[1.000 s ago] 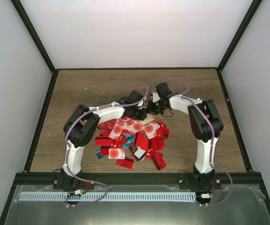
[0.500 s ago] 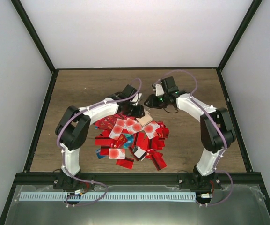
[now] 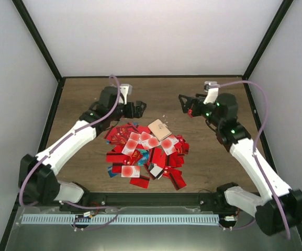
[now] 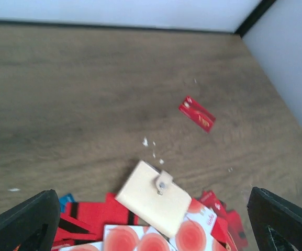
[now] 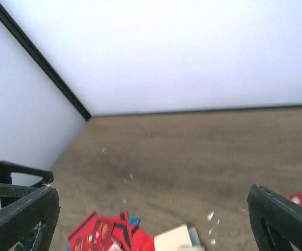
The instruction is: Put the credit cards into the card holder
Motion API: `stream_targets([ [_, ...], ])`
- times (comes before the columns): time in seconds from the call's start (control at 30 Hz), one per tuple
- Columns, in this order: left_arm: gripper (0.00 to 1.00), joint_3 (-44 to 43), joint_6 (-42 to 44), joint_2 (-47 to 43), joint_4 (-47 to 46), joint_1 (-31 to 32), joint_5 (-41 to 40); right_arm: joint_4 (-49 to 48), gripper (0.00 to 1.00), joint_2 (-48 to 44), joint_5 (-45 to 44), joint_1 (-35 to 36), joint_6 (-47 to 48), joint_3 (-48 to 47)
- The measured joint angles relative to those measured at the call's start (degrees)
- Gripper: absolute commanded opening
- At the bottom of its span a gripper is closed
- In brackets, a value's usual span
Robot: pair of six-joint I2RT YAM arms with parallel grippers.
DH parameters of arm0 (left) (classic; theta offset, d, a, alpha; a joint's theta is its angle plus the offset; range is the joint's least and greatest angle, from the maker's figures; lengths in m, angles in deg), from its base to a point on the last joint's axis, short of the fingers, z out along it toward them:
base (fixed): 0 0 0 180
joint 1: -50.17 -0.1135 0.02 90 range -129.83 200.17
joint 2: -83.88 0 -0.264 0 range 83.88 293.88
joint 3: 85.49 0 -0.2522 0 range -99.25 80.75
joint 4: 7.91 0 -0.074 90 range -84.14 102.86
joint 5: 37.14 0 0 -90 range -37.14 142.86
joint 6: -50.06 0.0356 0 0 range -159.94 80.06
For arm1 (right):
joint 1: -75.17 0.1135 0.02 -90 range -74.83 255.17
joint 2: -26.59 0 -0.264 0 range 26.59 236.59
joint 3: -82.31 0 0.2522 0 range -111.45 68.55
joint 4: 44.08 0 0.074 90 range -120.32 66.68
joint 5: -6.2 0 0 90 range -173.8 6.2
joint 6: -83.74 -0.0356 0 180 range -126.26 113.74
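The credit cards (image 3: 145,157) lie in a heap at the table's middle, mostly red, some white with a red blot. The tan card holder (image 3: 159,129) rests closed on the heap's far edge, its snap tab up, touched by no gripper. The left wrist view looks down on the card holder (image 4: 153,198) and the cards (image 4: 90,215) under it. My left gripper (image 3: 139,109) hovers open to the holder's far left, its fingers (image 4: 28,222) wide apart and empty. My right gripper (image 3: 182,102) hovers open to the far right, its fingers (image 5: 284,217) empty.
A lone red card (image 4: 197,113) lies on the wood beyond the heap, towards the right wall. Small white flecks (image 4: 153,149) dot the wood near the holder. White walls with black frame rails (image 3: 46,130) enclose the table.
Both grippers were together over the holder at the heap's far edge. They have opened and let it go, and the arms have swung apart, left arm leftward, right arm rightward.
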Motion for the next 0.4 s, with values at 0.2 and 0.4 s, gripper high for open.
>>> stream_targets([
  [0.2, 1.0, 4.96, 1.62, -8.55, -3.5, -0.96, -5.95, -5.33, 1.0, -10.58, -6.23, -0.02, 1.29, 4.39],
  [0.4, 1.0, 7.26, 3.13, -12.92, -5.4, -1.09, -9.64, -5.97, 1.0, -10.54, -8.24, -0.02, 2.23, 4.33],
])
